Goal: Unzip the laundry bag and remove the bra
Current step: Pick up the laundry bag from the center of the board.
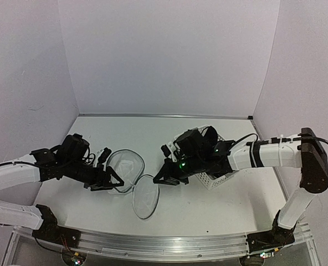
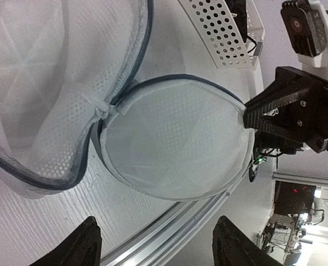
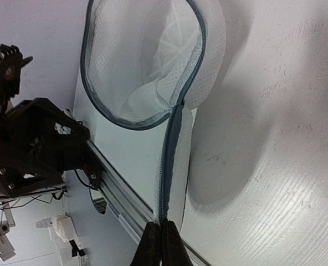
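The laundry bag [image 1: 124, 166] lies unzipped on the table, its mouth open, with only white mesh showing inside [image 3: 153, 66]. Its round lid panel [image 1: 145, 197] hangs from a hinge strip [image 2: 100, 111] and stands on edge. My right gripper [image 3: 161, 244] is shut on the lid's zippered rim [image 3: 167, 166]; it also shows in the top view [image 1: 163, 177]. My left gripper [image 2: 161, 244] is open and empty, just left of the bag [image 1: 111, 180]. A dark rounded shape [image 1: 209, 134] at the basket may be the bra; I cannot tell.
A white perforated plastic basket [image 1: 218, 178] stands at the right, under my right arm; it also shows in the left wrist view [image 2: 219, 27]. The aluminium rail [image 1: 164, 241] runs along the table's near edge. White walls close the back and sides.
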Controlling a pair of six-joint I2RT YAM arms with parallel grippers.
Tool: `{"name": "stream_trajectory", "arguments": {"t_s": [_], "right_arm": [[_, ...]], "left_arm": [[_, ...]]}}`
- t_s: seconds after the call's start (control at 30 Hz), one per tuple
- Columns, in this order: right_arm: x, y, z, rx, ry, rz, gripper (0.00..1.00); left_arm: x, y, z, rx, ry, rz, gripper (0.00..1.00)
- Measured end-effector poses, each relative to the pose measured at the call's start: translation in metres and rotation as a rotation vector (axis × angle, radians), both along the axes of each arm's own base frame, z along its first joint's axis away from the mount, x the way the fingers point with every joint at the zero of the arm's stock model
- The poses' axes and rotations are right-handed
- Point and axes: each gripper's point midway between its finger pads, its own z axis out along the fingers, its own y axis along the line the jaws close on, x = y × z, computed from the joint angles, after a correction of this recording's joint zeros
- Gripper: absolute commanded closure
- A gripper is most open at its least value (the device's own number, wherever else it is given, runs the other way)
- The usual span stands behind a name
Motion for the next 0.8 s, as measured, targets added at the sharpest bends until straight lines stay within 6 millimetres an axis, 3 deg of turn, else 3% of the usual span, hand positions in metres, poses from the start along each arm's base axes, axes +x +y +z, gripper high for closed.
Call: {"name": "stream_trajectory", "arguments": {"t_s": [0.13,0.4,0.8], "right_arm": [[0.005,0.008,0.005,0.051,0.048,-0.031,1.0],[0.016,0.028,0.041,0.195,0.083,-0.085,1.0],[0.033,0.045,0.087,0.39,0.134,-0.169,1.0]], "left_arm": [[-0.005,-0.002,0.001,-0.047,0.018,0.005,0.3],[-0.007,-0.01,0.0,-0.125,0.048,0.009,0.3],[-0.008,-0.013,0.017,-0.244,0.013,0.025,0.3]]}}
